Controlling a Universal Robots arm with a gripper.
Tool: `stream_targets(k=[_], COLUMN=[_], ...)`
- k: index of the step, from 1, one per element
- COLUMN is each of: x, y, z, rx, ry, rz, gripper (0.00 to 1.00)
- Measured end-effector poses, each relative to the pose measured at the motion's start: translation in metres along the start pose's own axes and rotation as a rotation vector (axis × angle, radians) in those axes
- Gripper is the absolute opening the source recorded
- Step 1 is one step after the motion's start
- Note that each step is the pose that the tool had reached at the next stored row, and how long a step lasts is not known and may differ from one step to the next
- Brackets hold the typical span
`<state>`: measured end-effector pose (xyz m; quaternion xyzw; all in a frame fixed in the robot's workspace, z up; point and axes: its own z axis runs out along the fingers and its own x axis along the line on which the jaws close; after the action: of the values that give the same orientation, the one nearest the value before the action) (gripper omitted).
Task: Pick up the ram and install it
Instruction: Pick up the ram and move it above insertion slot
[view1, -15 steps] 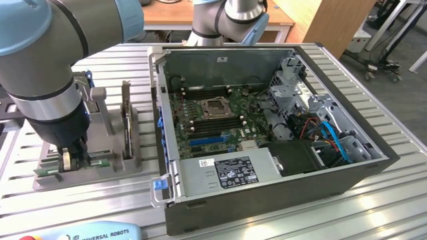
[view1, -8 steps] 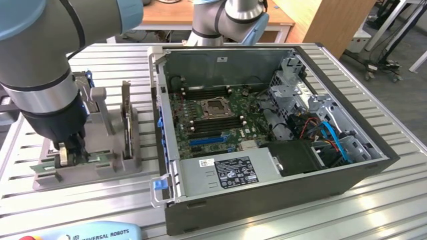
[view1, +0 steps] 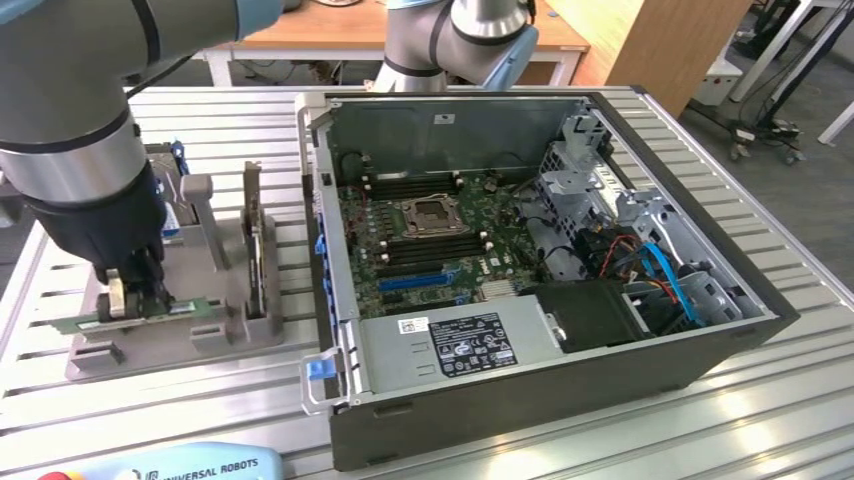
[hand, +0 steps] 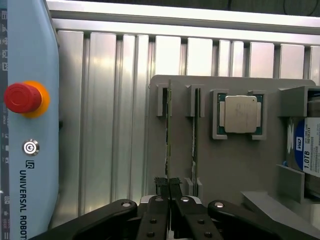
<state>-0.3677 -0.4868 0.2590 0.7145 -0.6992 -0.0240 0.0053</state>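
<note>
The ram (view1: 183, 311) is a thin green strip lifted above its slot in the grey holder (view1: 174, 345), on the exterior view's left. My gripper (view1: 134, 300) holds it, fingers closed around its middle. In the wrist view the ram (hand: 168, 120) shows edge-on, and my gripper (hand: 168, 184) is shut around its middle, one black fingertip (hand: 161, 183) on each side. A second strip (hand: 195, 125) stands in the neighbouring slot. The open computer case (view1: 534, 400) holds the motherboard (view1: 427, 225) with its long dark memory slots (view1: 427, 250).
A square silver processor chip (hand: 240, 114) and a blue-labelled hard drive (hand: 305, 150) sit in the same holder. A teach pendant with a red stop button (hand: 21, 97) lies beside the holder. The case's wall (view1: 320, 230) stands between the holder and the motherboard.
</note>
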Motion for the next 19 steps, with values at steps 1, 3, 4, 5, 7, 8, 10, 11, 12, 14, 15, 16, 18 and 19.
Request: stream_targets(k=[1,3,4,5,7,8,10,11,12,14,15,16,18,19], x=[0.0,0.0,-0.001,-0.001,-0.001,-0.001,-0.001,-0.002,-0.002,-0.002,-0.003,-0.003,-0.003,-0.003], y=[0.0002,0.0004,0.0005,0.0006,0.0008,0.0009,0.0012,0.0013,0.0014,0.0017,0.0018,0.0019,0.0022,0.0023], z=[-0.0029,-0.0088,-0.0115,-0.0142,-0.0194,-0.0219,-0.0273,-0.0299,-0.0326,-0.0376,-0.0403,-0.0433,-0.0489,-0.0519], rx=[0.0001,0.0004,0.0005,0.0006,0.0008,0.001,0.0013,0.0015,0.0017,0.0024,0.0029,0.0033,0.004,0.0042], ry=[0.0001,0.0001,0.0001,0.0001,0.0002,0.0002,0.0001,0.0001,0.0001,0.0001,0.0001,0.0001,0.0001,0.0002], rz=[0.0,0.0,0.0,0.0,0.0,0.0,0.0,0.0,0.0,0.0,0.0,0.0,0.0,0.0], gripper=[0.11,0.11,0.11,0.11,0.11,0.11,0.11,0.11,0.11,0.11,0.11,0.11,0.11,0.11])
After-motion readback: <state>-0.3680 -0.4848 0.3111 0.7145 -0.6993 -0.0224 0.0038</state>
